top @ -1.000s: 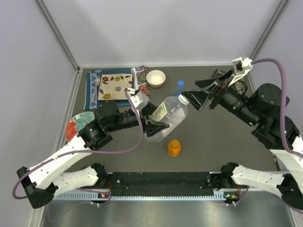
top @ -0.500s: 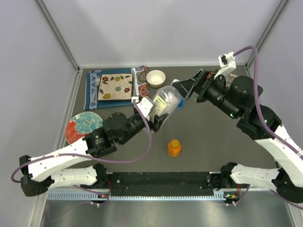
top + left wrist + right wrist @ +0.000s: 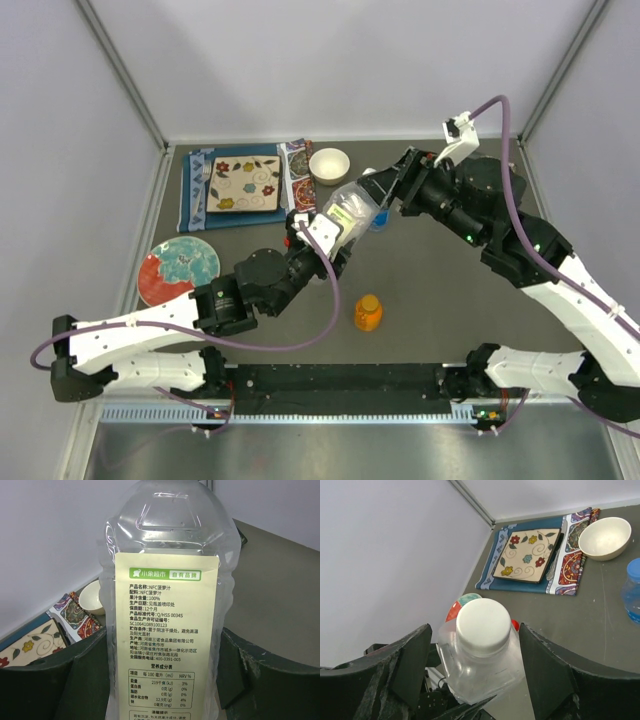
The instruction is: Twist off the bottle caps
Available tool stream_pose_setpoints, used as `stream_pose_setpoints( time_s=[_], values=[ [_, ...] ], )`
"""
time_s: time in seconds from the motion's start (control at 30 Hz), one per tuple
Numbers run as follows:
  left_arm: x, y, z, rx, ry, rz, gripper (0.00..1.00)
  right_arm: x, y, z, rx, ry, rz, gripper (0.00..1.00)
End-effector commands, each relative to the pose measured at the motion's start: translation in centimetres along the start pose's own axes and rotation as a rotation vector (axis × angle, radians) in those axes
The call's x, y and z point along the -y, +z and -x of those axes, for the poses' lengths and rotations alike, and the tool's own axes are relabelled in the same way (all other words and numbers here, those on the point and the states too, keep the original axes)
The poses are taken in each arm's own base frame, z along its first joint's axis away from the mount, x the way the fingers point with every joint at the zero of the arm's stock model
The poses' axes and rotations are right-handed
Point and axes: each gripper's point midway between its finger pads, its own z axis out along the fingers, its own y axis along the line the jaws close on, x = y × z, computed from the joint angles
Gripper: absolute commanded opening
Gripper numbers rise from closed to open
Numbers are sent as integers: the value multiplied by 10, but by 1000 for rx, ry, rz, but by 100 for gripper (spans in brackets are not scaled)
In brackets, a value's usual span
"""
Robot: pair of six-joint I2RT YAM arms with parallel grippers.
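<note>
My left gripper [image 3: 162, 680] is shut on the lower body of the wide clear bottle [image 3: 165, 570], held up above the table with its pale green label facing the wrist camera. From above, the bottle [image 3: 348, 213] tilts toward the back right. Its white cap [image 3: 483, 626] sits between the fingers of my right gripper [image 3: 476, 632], which is open, with a gap on each side of the cap. The blue-tinted bottle [image 3: 632, 592] with its blue cap [image 3: 635, 569] stands on the table behind. The short orange bottle [image 3: 368, 313] stands alone near the front.
A white bowl [image 3: 329, 165] sits at the back next to a square flowered plate [image 3: 245, 183] on a blue patterned cloth [image 3: 195, 195]. A round red and teal plate [image 3: 178, 270] lies at the left. Pale walls close the sides and back.
The left arm has carried the wide bottle slightly toward the back. The right gripper has swung left over the cap and its jaws have narrowed.
</note>
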Motion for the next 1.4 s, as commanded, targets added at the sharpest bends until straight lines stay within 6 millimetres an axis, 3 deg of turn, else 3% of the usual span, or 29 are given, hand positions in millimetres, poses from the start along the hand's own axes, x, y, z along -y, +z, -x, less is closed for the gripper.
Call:
stream_pose_setpoints(
  time_s=[0.0,0.4,0.5,0.6,0.7,0.77,0.87,0.9,1.1,1.23,1.37],
  values=[
    [-6,-1,19,69,-35,40,11,-2,3,6,33,7,1,71],
    [-3,-4,15,64,-33,33,11,0,9,9,63,11,-8,66],
    [-2,-4,15,65,-35,31,12,-2,12,7,54,6,2,56],
    [-2,-5,15,65,-34,31,11,0,15,1,35,1,1,28],
    [-4,-6,15,67,-37,33,12,3,14,-4,27,-6,-4,8],
    [-4,-7,17,78,-45,32,14,4,13,-7,15,-26,4,0],
    [4,-11,23,93,-53,-39,19,1,9,-15,-23,-100,49,0],
    [17,-13,26,100,-52,-117,20,-1,7,-16,-36,-127,63,0],
    [44,-27,41,94,-81,-345,20,-17,-17,-22,-101,-313,205,0],
    [67,-46,53,115,-147,-565,20,-26,-34,-21,-106,-392,286,0],
    [76,-62,61,130,-217,-749,20,-37,-53,-23,-114,-465,381,0]
  ],
)
